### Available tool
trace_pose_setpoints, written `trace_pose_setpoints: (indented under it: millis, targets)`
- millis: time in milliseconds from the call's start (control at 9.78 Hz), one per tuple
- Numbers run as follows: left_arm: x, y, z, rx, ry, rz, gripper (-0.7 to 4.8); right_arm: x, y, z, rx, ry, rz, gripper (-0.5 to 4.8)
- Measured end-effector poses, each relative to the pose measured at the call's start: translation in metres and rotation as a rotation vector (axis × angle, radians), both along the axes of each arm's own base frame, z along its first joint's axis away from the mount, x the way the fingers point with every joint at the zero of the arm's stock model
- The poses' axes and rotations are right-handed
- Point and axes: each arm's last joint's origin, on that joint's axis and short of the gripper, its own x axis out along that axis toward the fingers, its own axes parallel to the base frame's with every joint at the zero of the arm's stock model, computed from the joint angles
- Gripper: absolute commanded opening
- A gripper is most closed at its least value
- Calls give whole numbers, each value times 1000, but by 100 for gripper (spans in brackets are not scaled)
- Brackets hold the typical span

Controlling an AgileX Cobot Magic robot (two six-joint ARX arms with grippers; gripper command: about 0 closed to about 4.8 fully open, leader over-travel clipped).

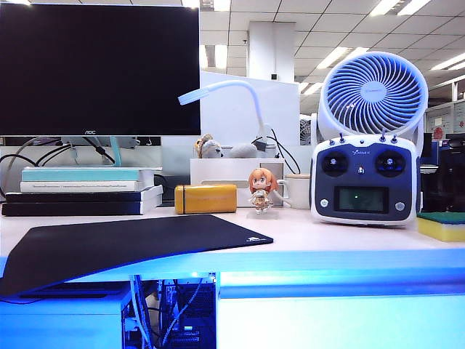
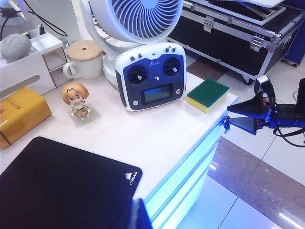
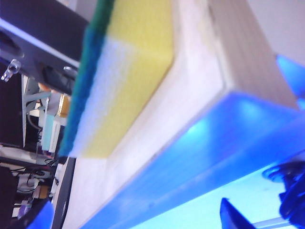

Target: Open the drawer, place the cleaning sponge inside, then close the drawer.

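Office desk (image 1: pixel 327 236), pale top, blue glow along the front edge. Nearest, under the right half of that edge: drawer (image 1: pixel 341 320), flat white front, shut. Black mouse pad (image 1: pixel 123 243) on the near left, one corner hanging over the edge. Right gripper (image 2: pixel 248 117) off the desk's right end, level with the top, jaws spread wide, holding nothing, pointed at the corner; both fingertips seen from its own camera. Sponge (image 2: pixel 208 94) on the right corner of the desk, yellow foam with green layer up, just beside the radio controller (image 1: pixel 365 179). Left gripper barely in view, a dark tip (image 2: pixel 140 214) above the mouse pad; closed. Farther back: small figurine (image 1: pixel 261 190), mustard case (image 1: pixel 205 198), mug (image 2: pixel 86 59), stacked books (image 1: pixel 83 190). Farthest: white fan (image 1: pixel 374 94) and dark monitor (image 1: pixel 98 69).
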Motion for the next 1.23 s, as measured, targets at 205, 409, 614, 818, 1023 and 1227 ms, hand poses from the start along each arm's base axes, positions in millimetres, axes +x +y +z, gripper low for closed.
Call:
trace_pose_setpoints:
  millis: [205, 409, 614, 818, 1023, 1227]
  targets:
    - [0, 0, 0, 0, 0, 0, -5, 16, 4, 4, -16, -17, -12, 479]
    - [0, 0, 0, 0, 0, 0, -5, 27, 14, 5, -14, -6, -14, 479]
    - [0, 0, 0, 2, 2, 0, -5, 38, 17, 5, 15, 10, 12, 479]
    - [0, 0, -1, 10, 10, 3, -5, 43, 15, 5, 25, -5, 99, 479]
    - [0, 1, -1, 12, 8, 10, -5, 40, 8, 5, 41, -9, 129, 479]
    - [0, 1, -1, 22, -2, 13, -5, 38, 7, 5, 47, -8, 141, 479]
